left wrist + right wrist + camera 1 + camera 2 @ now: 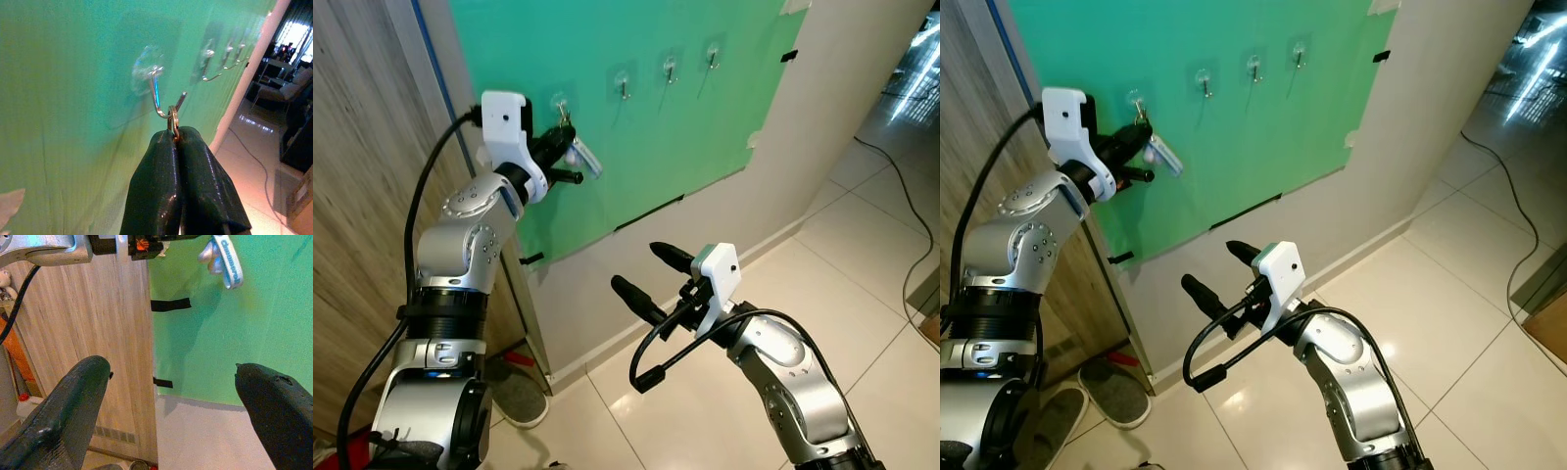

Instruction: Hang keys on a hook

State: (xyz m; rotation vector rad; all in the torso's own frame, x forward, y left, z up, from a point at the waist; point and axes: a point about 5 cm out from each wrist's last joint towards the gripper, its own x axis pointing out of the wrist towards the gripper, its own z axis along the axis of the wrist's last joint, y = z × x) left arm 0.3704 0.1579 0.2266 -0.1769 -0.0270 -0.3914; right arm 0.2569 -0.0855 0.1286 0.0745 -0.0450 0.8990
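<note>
Four hooks (667, 70) on green board (705, 127), left gripper (174, 134) fingers pinching key ring (173, 119) at first, right gripper (646, 276) spread empty.

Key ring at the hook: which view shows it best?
The left wrist view: the key ring sits at the hook, pinched in the left gripper. Both eye views show it small; the right wrist view catches just the dangling tag.

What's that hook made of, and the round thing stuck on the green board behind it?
The hook looks like thin shiny metal wire: it glints silver and bends in a smooth curve. Its round base seems to be clear plastic, since the green board shows through it. The key ring, pinched by the left gripper, looks like metal too.
</note>
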